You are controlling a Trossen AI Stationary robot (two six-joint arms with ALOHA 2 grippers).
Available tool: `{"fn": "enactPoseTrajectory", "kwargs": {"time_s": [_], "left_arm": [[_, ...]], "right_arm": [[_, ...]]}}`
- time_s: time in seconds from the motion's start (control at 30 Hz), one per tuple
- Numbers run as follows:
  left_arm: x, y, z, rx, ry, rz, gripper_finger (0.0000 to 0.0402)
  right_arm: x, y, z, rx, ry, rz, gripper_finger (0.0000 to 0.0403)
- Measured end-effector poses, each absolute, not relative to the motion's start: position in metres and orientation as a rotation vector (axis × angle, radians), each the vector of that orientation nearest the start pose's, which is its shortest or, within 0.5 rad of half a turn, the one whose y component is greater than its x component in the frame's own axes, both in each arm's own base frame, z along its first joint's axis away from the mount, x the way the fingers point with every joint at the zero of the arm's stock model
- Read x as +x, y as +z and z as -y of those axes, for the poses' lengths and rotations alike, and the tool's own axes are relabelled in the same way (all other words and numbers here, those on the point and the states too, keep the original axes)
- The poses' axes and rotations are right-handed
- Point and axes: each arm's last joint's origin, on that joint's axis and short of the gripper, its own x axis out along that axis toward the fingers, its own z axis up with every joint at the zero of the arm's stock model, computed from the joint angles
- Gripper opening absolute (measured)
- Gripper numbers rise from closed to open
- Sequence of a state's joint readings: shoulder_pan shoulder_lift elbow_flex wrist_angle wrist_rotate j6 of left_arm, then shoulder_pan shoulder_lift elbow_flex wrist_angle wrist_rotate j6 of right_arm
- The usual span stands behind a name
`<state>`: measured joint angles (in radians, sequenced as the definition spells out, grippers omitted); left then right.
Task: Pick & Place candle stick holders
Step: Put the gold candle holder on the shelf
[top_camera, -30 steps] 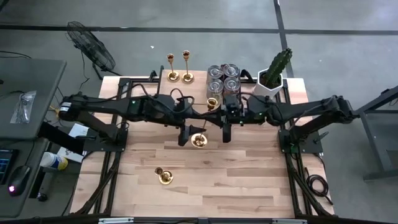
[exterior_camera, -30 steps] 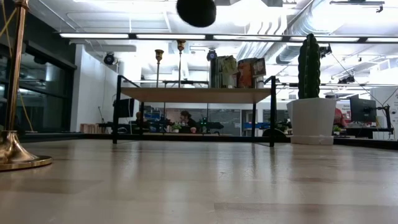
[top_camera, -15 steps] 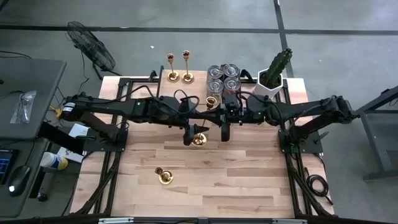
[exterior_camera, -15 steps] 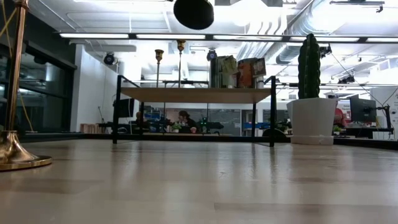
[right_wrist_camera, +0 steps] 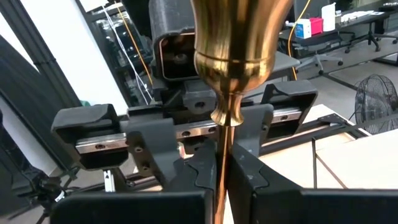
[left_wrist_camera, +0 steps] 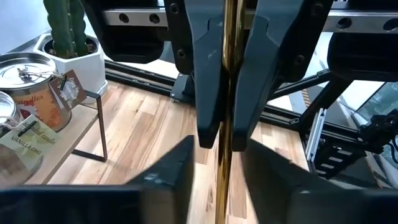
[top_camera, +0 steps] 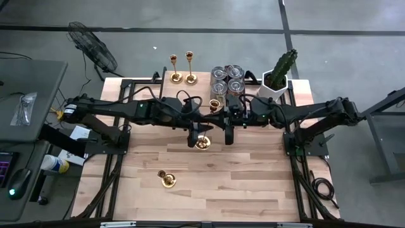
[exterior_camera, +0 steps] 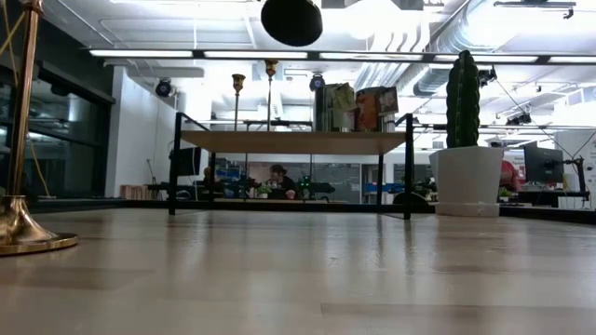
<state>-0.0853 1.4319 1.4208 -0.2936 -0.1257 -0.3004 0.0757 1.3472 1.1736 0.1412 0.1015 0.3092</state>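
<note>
Closing: left gripper (left_wrist_camera: 225, 134) narrowed from wide onto candle stick holder (left_wrist_camera: 226, 93) stem between fingers; grasp forming. Right gripper (right_wrist_camera: 222, 177) clamped on same stem.

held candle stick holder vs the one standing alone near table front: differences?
Grip: the held candle stick holder has its stem in the shut right gripper, left gripper alongside; the front candle stick holder is untouched. Support: the front one stands upright on the table; the held one appears lifted. Both are shiny brass with thin stems.
</note>
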Motion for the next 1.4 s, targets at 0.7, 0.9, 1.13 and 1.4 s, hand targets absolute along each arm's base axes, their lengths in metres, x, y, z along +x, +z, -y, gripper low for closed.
{"fn": "enactPoseTrajectory", "kwargs": {"time_s": [0.7, 0.9, 1.13, 1.4], "left_arm": [[0.320, 0.392, 0.024, -0.276, 0.088, -0.316, 0.0008], [0.320, 0.392, 0.024, -0.275, 0.085, -0.317, 0.0008], [0.319, 0.391, 0.024, -0.281, 0.091, -0.323, 0.0008], [0.308, 0.384, 0.018, -0.262, 0.282, -0.408, 0.0008]], "right_arm": [[0.309, 0.373, -0.021, 0.304, -0.032, -0.044, 0.0011], [0.309, 0.373, -0.021, 0.305, -0.022, -0.046, 0.0022], [0.308, 0.372, -0.021, 0.333, -0.012, -0.064, 0.0065], [0.293, 0.369, -0.018, 0.359, -0.109, -0.180, 0.0162]]}}
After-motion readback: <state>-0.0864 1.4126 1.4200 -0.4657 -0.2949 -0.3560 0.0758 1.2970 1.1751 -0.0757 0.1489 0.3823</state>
